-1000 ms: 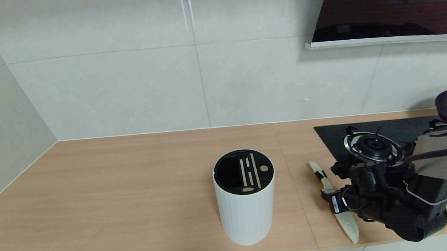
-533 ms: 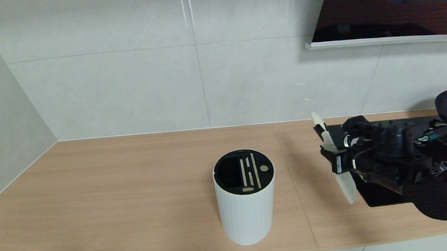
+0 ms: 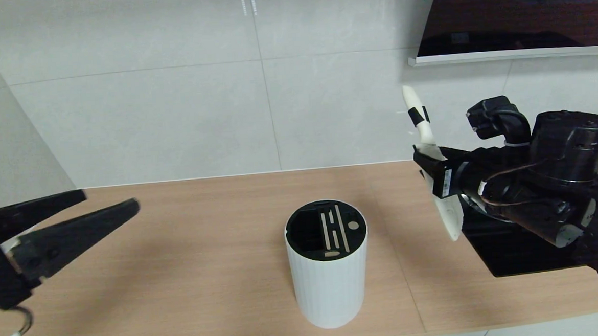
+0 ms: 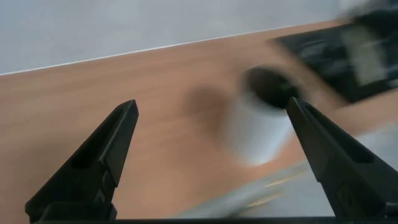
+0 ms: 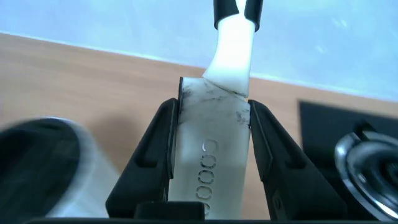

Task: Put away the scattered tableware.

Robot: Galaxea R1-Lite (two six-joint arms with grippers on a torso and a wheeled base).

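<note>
On the smooth wood-grain countertop (image 3: 181, 256) stands a ribbed white cylindrical holder (image 3: 328, 274) with a black slotted top. To its right, the right gripper (image 3: 432, 171) clamps a glossy white knife (image 3: 448, 215) aloft, blade down. The left gripper (image 3: 110, 199) has its tapered black fingers spread wide, empty.

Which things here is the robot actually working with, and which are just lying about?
Part of the job: white knife, clamped in the right gripper; white slotted holder; open left gripper.
Just there: black stove, range hood, wooden counter.
</note>
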